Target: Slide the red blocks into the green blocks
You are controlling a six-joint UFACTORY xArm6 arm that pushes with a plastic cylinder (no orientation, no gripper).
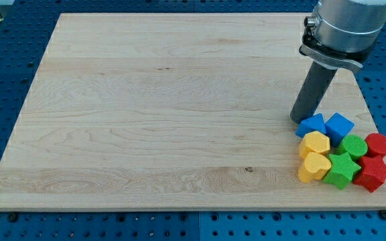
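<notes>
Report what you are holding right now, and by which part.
Nothing is held; I have only a rod. My tip rests on the board just at the upper left of the blue blocks, apart from the red blocks and green blocks.

The board (166,107) is pale, smooth-grained wood, the rod (311,94) matt dark grey under a brushed-metal collar (344,23) — the blue perforated table (5,60) faintly glossy.
</notes>
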